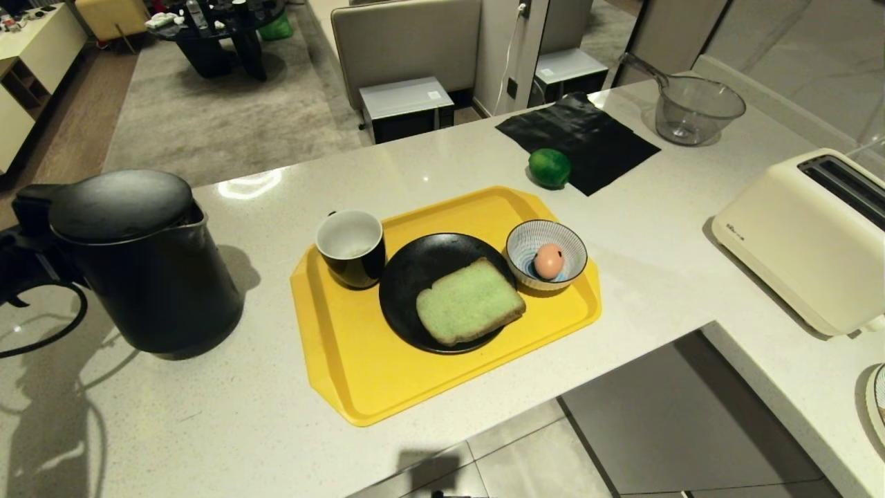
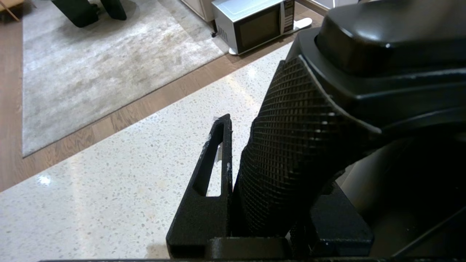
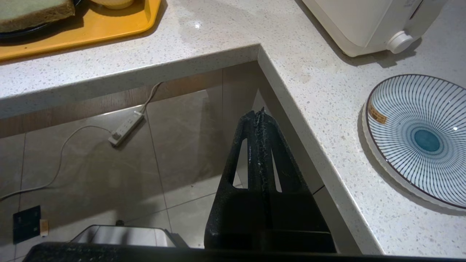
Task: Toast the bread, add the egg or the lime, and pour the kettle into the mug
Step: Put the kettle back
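The black kettle (image 1: 148, 266) stands upright at the counter's left. My left gripper (image 2: 271, 156) is shut on its textured handle (image 2: 291, 145); one finger (image 2: 218, 153) shows beside the handle, the other is hidden behind it. On the yellow tray (image 1: 359, 373) sit the mug (image 1: 351, 247) with its white inside empty, a black plate (image 1: 415, 277) with the bread (image 1: 470, 301), and a striped bowl (image 1: 546, 252) holding the egg (image 1: 549, 261). The lime (image 1: 550, 167) lies on the counter behind the tray. My right gripper (image 3: 259, 113) is shut and empty, parked off the counter's inner corner above the floor.
A cream toaster (image 1: 805, 235) stands at the right, with a striped plate (image 3: 418, 138) nearer the front. A black cloth (image 1: 577, 138) and a clear glass jug (image 1: 695, 111) are at the back. The counter edge (image 3: 291, 109) drops to tiled floor with a power strip (image 3: 125, 127).
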